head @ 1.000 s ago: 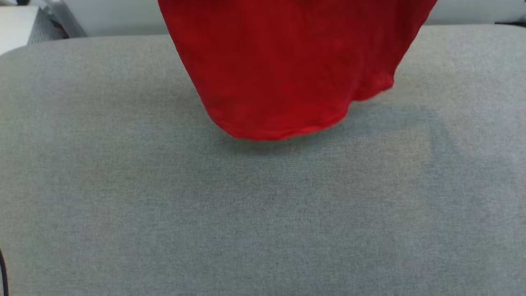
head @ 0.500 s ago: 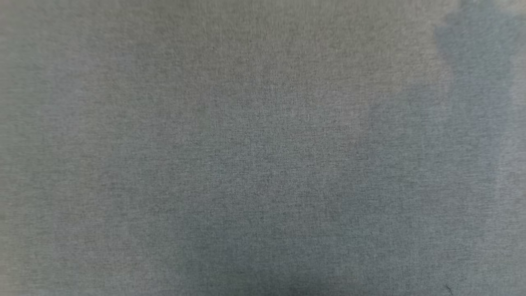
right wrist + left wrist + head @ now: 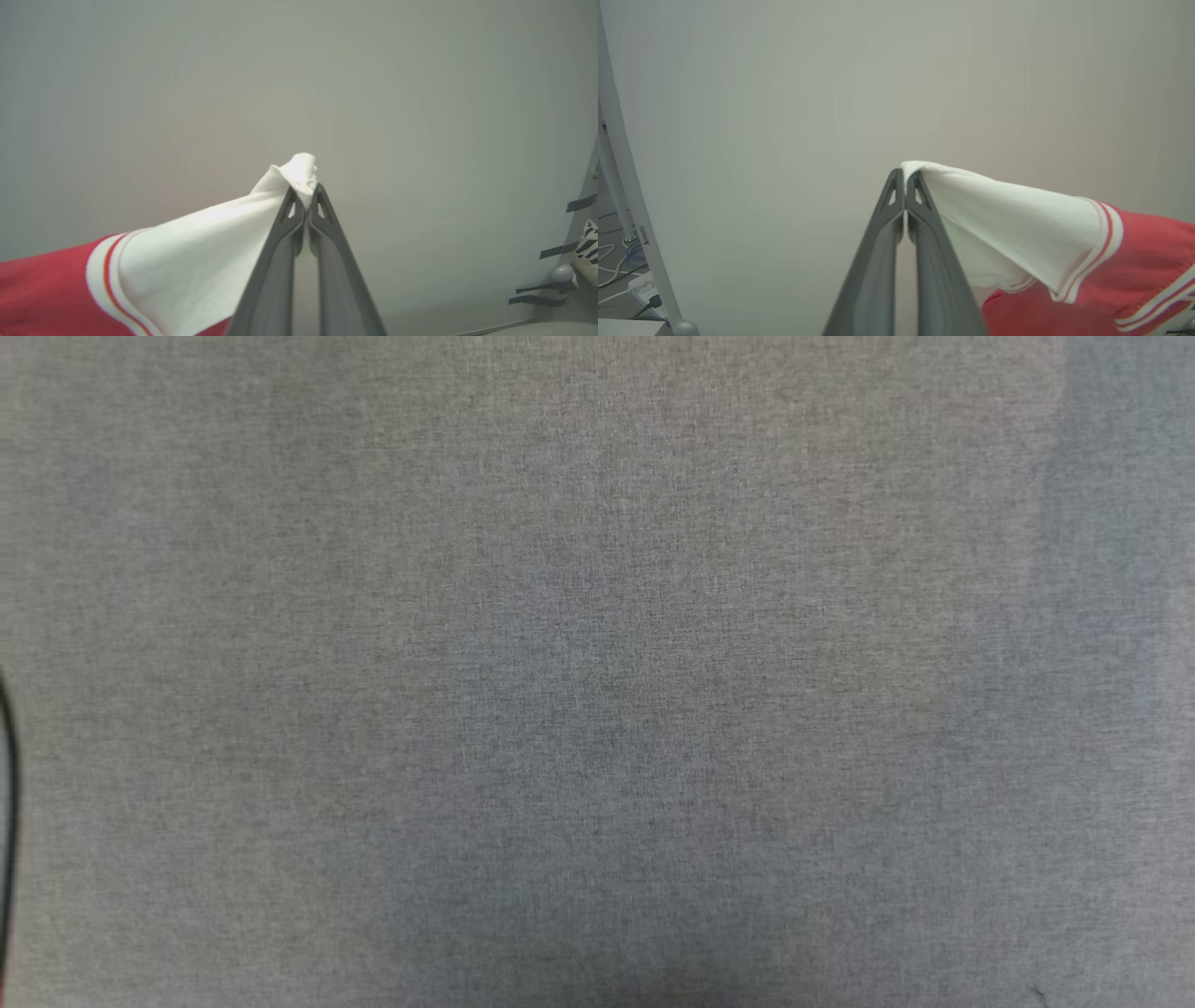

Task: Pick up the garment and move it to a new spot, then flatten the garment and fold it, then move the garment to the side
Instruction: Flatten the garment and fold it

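Since a second ago our head camera had tipped down, so it looked straight at the gray cloth top (image 3: 597,616), where before it saw the red hem hanging over it. Our left gripper (image 3: 905,173) was squeezed tight on the tip of one white sleeve (image 3: 1017,224) of the garment (image 3: 1143,261), which hung to the right of its jaws. Our right gripper (image 3: 306,186) was pinched tight on the other sleeve (image 3: 196,252), which hung to the left of those jaws. Past both was a plain wall (image 3: 784,93).
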`<state>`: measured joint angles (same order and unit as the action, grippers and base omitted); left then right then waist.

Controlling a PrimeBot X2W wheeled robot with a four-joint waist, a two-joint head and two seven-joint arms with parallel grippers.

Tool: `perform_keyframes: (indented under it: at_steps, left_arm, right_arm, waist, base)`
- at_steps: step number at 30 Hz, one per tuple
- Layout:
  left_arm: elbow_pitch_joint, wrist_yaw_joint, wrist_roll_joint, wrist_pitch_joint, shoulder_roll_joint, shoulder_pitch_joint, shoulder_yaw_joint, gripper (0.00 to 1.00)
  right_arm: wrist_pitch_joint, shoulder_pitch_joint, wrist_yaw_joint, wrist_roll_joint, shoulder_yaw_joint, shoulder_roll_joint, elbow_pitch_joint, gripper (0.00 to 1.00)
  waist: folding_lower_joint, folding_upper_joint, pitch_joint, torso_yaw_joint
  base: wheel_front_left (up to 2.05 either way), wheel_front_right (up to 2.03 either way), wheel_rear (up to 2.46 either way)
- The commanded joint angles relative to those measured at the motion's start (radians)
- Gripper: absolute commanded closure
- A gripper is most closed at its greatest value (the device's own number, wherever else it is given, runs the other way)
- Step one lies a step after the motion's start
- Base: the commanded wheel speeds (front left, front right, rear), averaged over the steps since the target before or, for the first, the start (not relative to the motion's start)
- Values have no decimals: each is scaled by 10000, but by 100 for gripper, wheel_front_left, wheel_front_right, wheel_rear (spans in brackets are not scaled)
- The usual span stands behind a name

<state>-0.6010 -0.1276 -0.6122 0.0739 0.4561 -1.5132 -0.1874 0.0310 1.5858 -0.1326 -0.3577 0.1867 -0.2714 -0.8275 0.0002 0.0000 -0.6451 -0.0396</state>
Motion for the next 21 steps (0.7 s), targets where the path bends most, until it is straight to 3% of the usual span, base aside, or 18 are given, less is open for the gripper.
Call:
perform_keyframes:
  at_steps: [1, 11, 21]
  left_arm:
    - [-59, -20, -153, 126, -45, 446, -36, 100]
    - [-222, -28, -1140, 685, -456, 4402, -537, 100]
    - [93, 128, -2041, 67, -474, 8250, -633, 100]
  right_arm:
    - [99, -384, 19, -150, -70, -71, -105, 100]
    - [-138, -3733, 19, -1229, -1300, -224, -490, 100]
    - [-2171, -6838, 19, -2205, -1921, -671, -29, 100]
  waist:
    - [-2, 0, 348, 106]
    - [-2, 0, 2138, 156]
    - [-2, 0, 3961, 215]
  base:
    - [0, 0, 0]
    - [0, 0, 0]
    - [0, 0, 0]
